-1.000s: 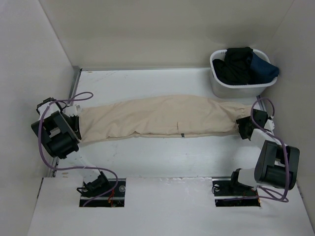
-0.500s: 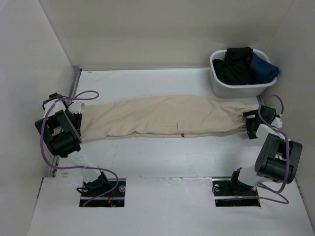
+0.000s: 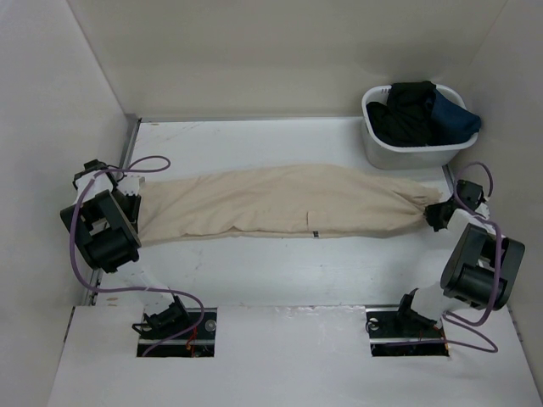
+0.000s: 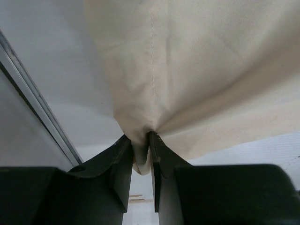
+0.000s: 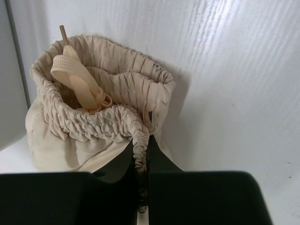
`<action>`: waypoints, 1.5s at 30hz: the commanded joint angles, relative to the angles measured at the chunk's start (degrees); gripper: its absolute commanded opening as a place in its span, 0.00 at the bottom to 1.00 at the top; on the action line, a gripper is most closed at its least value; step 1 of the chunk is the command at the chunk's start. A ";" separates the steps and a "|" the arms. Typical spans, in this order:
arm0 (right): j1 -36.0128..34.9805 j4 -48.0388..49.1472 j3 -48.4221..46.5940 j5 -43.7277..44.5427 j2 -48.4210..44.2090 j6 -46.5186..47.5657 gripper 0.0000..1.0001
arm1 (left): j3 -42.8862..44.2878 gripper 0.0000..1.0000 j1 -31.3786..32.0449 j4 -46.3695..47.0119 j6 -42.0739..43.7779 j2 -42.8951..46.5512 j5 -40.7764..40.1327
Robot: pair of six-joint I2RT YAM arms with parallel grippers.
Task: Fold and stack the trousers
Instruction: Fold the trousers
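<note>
The beige trousers lie stretched flat across the table from left to right, legs doubled lengthwise. My left gripper is shut on the leg-end hem, a fold of cloth pinched between its fingers. My right gripper is shut on the gathered waistband, which stands bunched open with a flat drawstring lying inside it. The cloth fans out taut from the left pinch.
A white laundry basket holding black and navy garments stands at the back right, close to the waistband end. A metal rail runs along the table's left edge. Enclosure walls stand on three sides.
My right gripper shifted slightly right at the waistband end and shut on it, drawing that end to a point. The left gripper shifted slightly back, still holding the hem.
</note>
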State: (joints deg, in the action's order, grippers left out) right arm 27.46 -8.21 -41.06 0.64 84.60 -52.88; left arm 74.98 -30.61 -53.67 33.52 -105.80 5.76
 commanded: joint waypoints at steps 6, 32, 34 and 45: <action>4.83 -4.53 0.27 0.77 -10.24 4.01 0.00 | -0.10 0.37 2.26 0.76 5.85 7.00 -0.22; -32.98 -17.19 -20.54 25.08 -28.01 44.43 0.00 | 10.81 0.43 11.84 2.16 2.17 -4.68 -3.91; -44.59 -17.19 -22.83 30.62 -23.63 46.28 0.00 | 9.93 0.43 12.11 2.78 1.55 -4.94 -3.57; -76.09 -16.75 -42.51 40.13 12.94 44.72 0.00 | 6.67 0.33 15.10 4.89 0.94 -6.17 -1.80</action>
State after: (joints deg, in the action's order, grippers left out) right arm -45.08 -25.36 -77.60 35.68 94.54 -7.35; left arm 82.17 -15.27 -50.33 35.27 -111.94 3.09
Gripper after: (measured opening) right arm 0.078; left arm 0.342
